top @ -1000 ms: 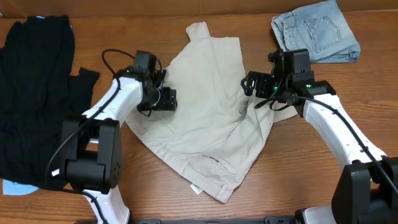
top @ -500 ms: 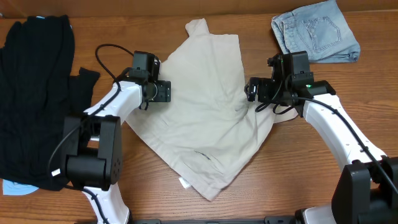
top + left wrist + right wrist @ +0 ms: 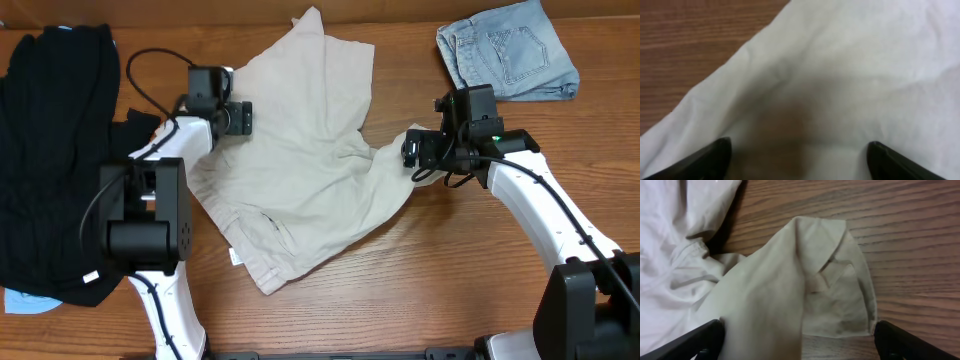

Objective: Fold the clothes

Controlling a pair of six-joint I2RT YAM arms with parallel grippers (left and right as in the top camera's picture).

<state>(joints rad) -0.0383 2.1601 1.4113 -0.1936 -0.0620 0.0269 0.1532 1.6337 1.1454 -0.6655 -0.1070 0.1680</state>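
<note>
Sprawling rumpled across the wooden table (image 3: 480, 300), the beige shorts (image 3: 300, 170) look light, limp and matte, a woven cotton likely to sag and drag rather than slide. Dark garments (image 3: 50, 150) lie left of the shorts, folded denim (image 3: 510, 50) beyond their far right. At the shorts' upper-left edge the left gripper (image 3: 244, 117) sits spread wide, holding nothing. Over their right corner the right gripper (image 3: 409, 151) hovers, equally spread. Best grab, I'd say: that doubled hemmed corner (image 3: 832, 275).

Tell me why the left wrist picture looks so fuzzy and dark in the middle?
Left wrist view: the camera sits very close to the shorts, so it is out of focus, and a shadow falls between the fingers. Right wrist view: sharper, table grain clear. Overhead view: evenly lit.
</note>
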